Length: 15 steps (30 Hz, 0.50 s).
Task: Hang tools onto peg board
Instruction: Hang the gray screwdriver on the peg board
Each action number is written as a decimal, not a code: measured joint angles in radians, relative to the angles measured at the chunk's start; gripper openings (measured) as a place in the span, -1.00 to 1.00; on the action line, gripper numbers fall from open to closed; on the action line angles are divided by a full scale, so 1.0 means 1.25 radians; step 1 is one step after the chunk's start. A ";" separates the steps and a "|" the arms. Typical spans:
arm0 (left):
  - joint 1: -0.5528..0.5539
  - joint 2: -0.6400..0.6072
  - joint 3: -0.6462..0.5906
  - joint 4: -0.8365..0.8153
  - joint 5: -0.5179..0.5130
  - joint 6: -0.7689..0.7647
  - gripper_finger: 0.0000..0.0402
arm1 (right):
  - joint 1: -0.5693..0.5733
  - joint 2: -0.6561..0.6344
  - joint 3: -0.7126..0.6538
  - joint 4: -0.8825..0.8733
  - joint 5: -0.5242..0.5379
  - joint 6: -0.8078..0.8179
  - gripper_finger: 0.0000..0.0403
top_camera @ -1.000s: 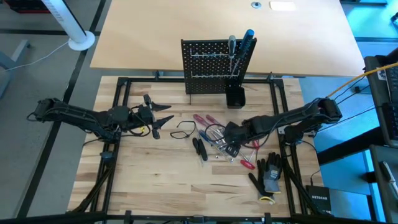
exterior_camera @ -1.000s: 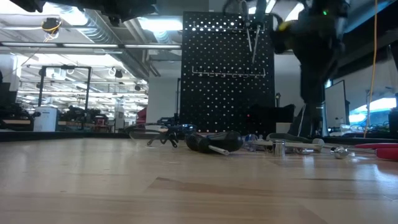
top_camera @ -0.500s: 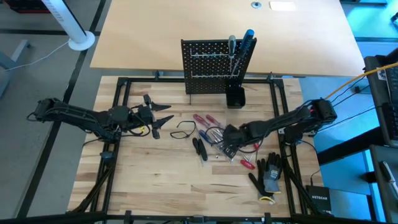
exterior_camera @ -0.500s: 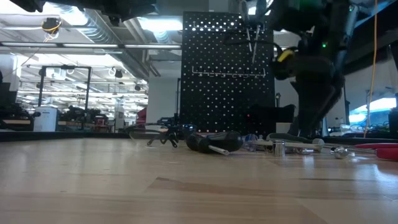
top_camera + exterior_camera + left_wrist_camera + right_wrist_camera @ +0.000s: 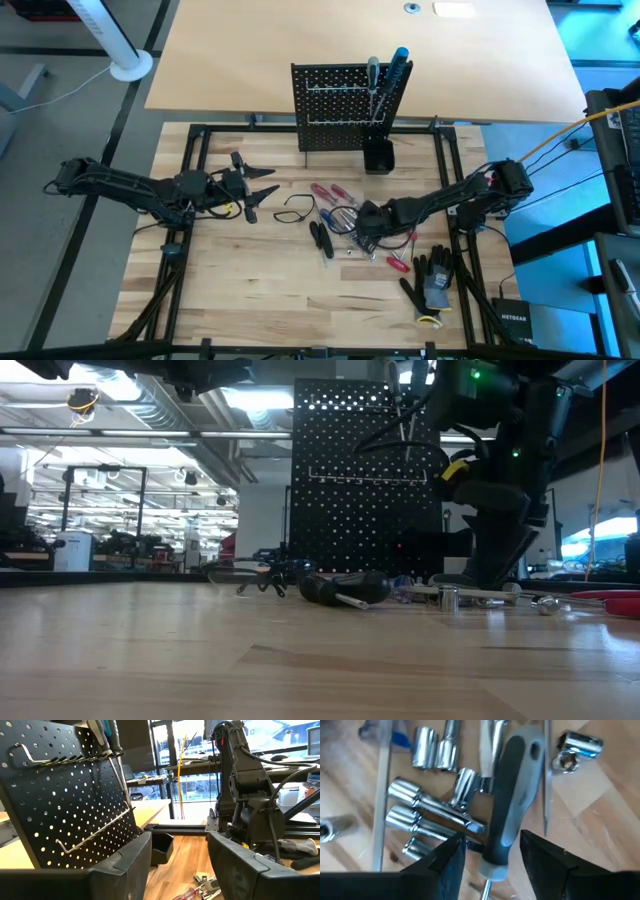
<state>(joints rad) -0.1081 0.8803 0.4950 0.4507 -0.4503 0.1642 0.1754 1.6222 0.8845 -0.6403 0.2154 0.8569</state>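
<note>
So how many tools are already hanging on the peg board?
2: a blue-handled screwdriver and a grey-handled screwdriver, side by side at the peg board's upper right corner. More may be hidden.

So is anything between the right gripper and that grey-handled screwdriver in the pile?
Nothing visible. The right gripper is open, one finger on each side of the grey-handled screwdriver; chrome sockets lie beside it, not across it.

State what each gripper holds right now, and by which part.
Nothing is held. The right gripper is open, its fingers straddling the grey-handled screwdriver in the tool pile without gripping it. The left gripper waits open and empty.
</note>
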 joint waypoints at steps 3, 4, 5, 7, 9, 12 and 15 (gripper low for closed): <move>0.000 0.000 0.000 0.000 0.000 0.000 -0.08 | -0.006 0.000 -0.001 0.004 -0.003 0.002 -0.24; 0.000 0.000 0.000 0.000 0.000 0.000 -0.08 | -0.007 0.000 -0.004 0.012 -0.005 0.001 -0.28; 0.000 0.000 0.000 0.000 0.000 0.000 -0.08 | -0.007 0.000 -0.007 0.015 -0.006 0.001 -0.32; 0.000 0.000 0.000 0.000 0.000 0.000 -0.08 | -0.006 0.000 -0.014 0.016 -0.013 0.001 -0.39; 0.000 0.000 0.000 0.000 0.000 0.000 -0.08 | -0.006 0.000 -0.027 0.024 -0.021 0.002 -0.44; 0.000 0.000 0.000 0.000 0.000 0.000 -0.08 | -0.006 -0.002 -0.043 0.041 -0.027 0.003 -0.48; 0.000 0.000 0.000 0.000 0.000 0.000 -0.08 | -0.006 -0.002 -0.047 0.042 -0.020 0.002 -0.48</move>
<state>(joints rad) -0.1083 0.8803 0.4950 0.4503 -0.4503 0.1639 0.1682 1.6196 0.8252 -0.5877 0.1904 0.8599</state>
